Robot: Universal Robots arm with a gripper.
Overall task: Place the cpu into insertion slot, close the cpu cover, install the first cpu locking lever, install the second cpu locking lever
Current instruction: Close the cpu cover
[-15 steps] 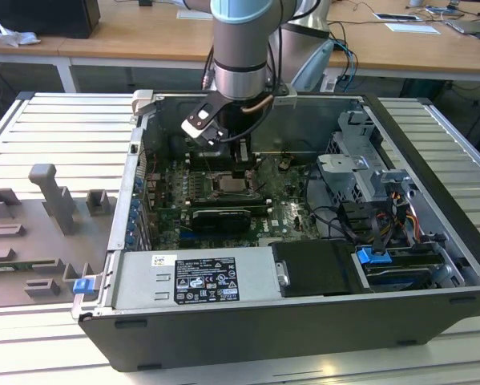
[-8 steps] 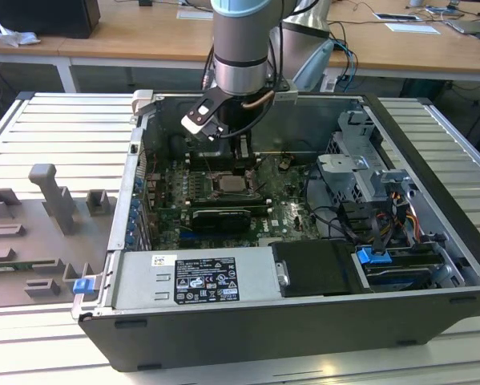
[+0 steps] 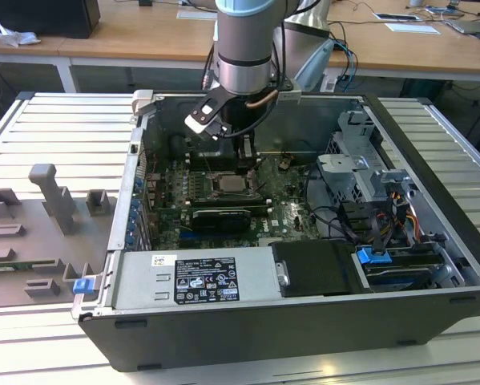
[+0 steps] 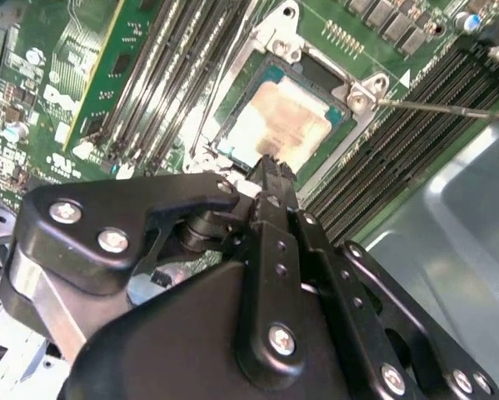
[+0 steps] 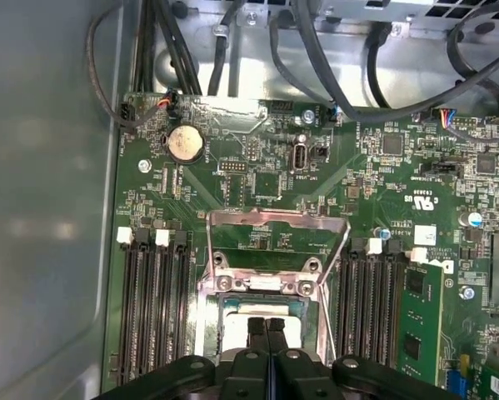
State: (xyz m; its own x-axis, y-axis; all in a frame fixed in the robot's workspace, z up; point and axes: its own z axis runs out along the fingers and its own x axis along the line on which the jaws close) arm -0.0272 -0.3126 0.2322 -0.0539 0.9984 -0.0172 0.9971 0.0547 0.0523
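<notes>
The cpu [image 4: 274,125] lies flat in the insertion slot [image 4: 361,96], and the cpu cover [image 5: 278,217] stands tilted open beside it. The gripper [image 5: 266,327] is clenched on nothing, its tips just over the cpu's edge; whether they touch it cannot be told. The arm [image 3: 244,48] drops vertically into the open computer case [image 3: 432,200] on the worktop [image 3: 55,128].

Bright, even room light washes the ribbed bench [image 3: 55,128] pale in the exterior view. The inside of the computer case [image 3: 264,337] is dimmer, shadowed under the arm [image 3: 244,40]. In the second wrist view a warm glare patch bleaches the cpu [image 4: 274,125], and the claw [image 4: 268,167] looms dark and sharp, near and in focus. In the first wrist view the grey case wall [image 5: 41,208] carries smeared, hazy highlights, and the board [image 5: 266,167] is evenly lit.
</notes>
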